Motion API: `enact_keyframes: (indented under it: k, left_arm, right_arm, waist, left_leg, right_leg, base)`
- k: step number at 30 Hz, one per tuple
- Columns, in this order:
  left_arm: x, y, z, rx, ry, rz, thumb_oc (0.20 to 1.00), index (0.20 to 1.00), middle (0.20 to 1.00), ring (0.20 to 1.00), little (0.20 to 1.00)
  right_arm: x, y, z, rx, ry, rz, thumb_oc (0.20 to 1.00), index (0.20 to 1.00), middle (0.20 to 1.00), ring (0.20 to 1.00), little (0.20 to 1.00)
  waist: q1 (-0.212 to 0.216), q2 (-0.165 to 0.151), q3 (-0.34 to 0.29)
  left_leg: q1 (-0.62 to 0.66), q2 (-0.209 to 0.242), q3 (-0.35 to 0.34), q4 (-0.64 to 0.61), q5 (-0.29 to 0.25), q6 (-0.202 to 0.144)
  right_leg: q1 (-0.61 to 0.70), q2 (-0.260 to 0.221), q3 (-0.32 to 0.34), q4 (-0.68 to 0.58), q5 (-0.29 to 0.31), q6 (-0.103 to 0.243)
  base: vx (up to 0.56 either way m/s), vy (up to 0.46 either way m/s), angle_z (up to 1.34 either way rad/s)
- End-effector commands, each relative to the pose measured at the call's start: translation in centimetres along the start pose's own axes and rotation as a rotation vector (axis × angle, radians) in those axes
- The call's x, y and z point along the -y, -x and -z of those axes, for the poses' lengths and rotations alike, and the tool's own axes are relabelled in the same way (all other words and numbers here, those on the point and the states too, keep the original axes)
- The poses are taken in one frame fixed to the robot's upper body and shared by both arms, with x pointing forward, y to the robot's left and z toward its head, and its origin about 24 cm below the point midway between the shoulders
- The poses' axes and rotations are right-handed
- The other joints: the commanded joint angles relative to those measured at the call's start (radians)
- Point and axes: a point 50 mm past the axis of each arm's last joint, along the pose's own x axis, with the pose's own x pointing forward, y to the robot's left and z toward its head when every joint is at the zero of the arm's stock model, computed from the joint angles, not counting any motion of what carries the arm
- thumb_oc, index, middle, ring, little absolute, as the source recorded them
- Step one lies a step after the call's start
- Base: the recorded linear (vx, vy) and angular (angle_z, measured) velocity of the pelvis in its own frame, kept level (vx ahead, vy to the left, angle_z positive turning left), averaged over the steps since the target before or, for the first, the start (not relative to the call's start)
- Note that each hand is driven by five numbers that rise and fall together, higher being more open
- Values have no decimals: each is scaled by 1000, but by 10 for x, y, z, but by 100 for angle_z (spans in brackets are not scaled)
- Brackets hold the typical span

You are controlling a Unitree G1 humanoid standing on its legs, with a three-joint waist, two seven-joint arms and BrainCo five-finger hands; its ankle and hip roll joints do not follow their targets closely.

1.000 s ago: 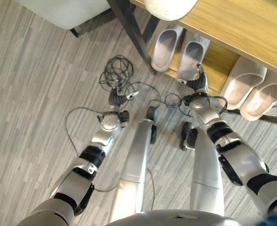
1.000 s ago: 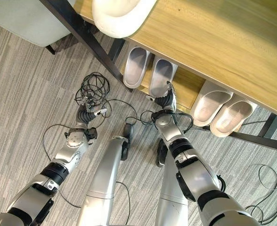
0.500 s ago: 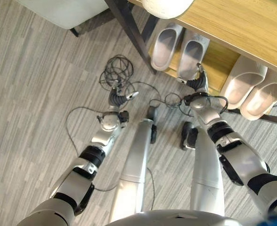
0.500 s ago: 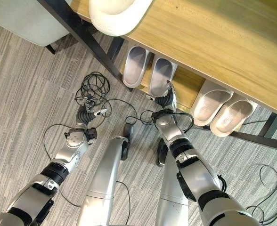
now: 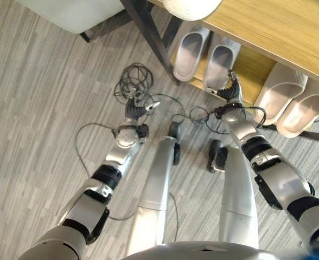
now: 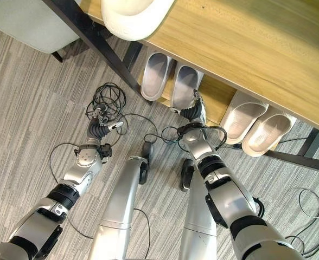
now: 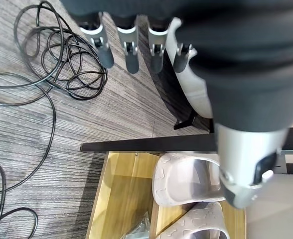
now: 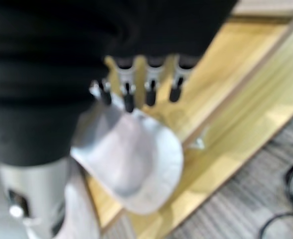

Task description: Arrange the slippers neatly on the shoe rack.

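Shoe rack (image 5: 246,70): grey slipper (image 5: 220,62) is touched by straight fingers of right hand (image 5: 231,93), held still. Left hand (image 5: 135,108) is held relaxed, empty, left of rack.

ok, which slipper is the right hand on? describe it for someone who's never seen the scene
Find the wooden shoe rack and its low shelf. Two pairs of pale slippers sit there; take the pair beside the black leg. It is the slipper farther from that leg, the one whose heel the right hand touches.
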Motion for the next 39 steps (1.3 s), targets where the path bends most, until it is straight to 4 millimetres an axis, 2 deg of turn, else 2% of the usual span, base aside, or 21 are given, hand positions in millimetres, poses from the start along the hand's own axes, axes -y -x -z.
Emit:
enact_keyframes:
  k: [1,16,29,39]
  left_arm:
    - [-12,-7,-7,40,-28,-33,1000,1000,1000,1000,1000]
    - [-14,-8,-7,43,-26,-38,1000,1000,1000,1000,1000]
    - [-14,-9,-7,41,-16,-38,1000,1000,1000,1000,1000]
    - [-16,-10,-8,45,-9,-44,1000,1000,1000,1000,1000]
  right_arm:
    - [-7,-8,-39,105,-30,-43,1000,1000,1000,1000,1000]
    - [-17,-6,-42,110,-19,-105,1000,1000,1000,1000,1000]
    - [-24,-3,-36,100,10,-149,1000,1000,1000,1000,1000]
    - [-24,-4,-39,109,10,-152,1000,1000,1000,1000,1000]
  waist:
    - [13,-4,17]
    - [20,-4,19]
    - [21,-6,16]
    - [21,-7,17]
  left_leg:
    - [-15,45,-50,-106,-9,-9]
    - [-19,44,-48,-97,-8,-9]
    - [-16,47,-48,-93,-9,-10]
    - [-17,47,-50,-103,-1,-12]
  right_leg:
    - [9,1,41,-103,36,6]
    - [9,-2,38,-94,34,7]
    - [9,-1,40,-90,35,6]
    - [8,-3,38,-94,39,6]
  base:
    - [0,0,0]
    - [0,0,0]
    - [0,0,0]
    - [0,0,0]
